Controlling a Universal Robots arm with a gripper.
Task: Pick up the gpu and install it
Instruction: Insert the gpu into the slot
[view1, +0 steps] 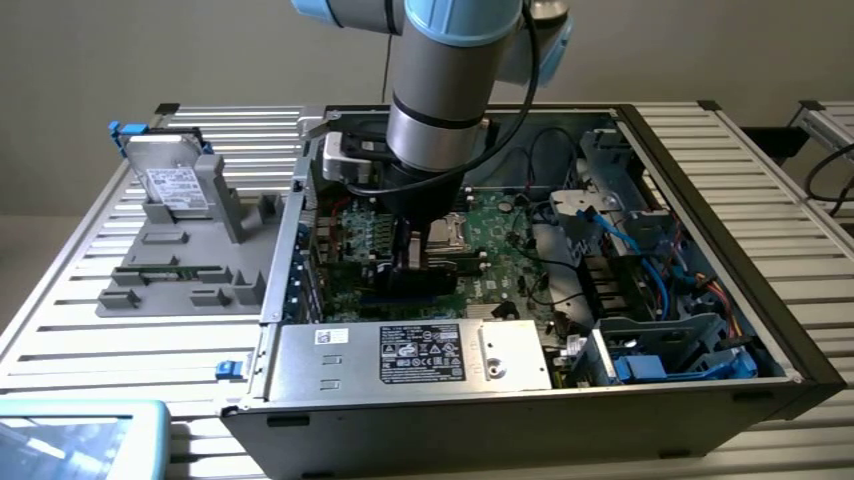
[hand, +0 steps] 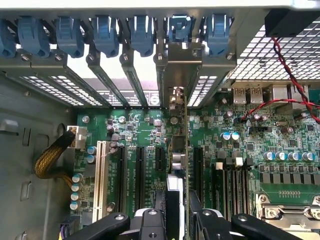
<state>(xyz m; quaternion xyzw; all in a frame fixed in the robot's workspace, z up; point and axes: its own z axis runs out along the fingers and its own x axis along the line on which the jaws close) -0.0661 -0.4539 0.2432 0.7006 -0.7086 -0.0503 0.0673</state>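
Note:
The gpu (hand: 180, 150) appears edge-on in the wrist view, standing upright over the green motherboard (hand: 135, 125) in line with an expansion slot. Its silver end bracket (hand: 180, 62) stands against the rear slot openings, under a blue clip (hand: 180, 27). My gripper (hand: 179, 215) is shut on the card, one black finger (hand: 159, 212) on each side of it. In the exterior view the gripper (view1: 420, 258) reaches down inside the open computer case (view1: 747, 330) over the motherboard (view1: 501, 235), and it covers the card.
Black empty slots (hand: 139, 170) lie beside the card. A power supply (view1: 414, 355) sits at the case's near side, with blue cables (view1: 641, 250) at the exterior view's right. Outside the case, a grey fixture (view1: 187, 260) holds a silver drive (view1: 174, 185).

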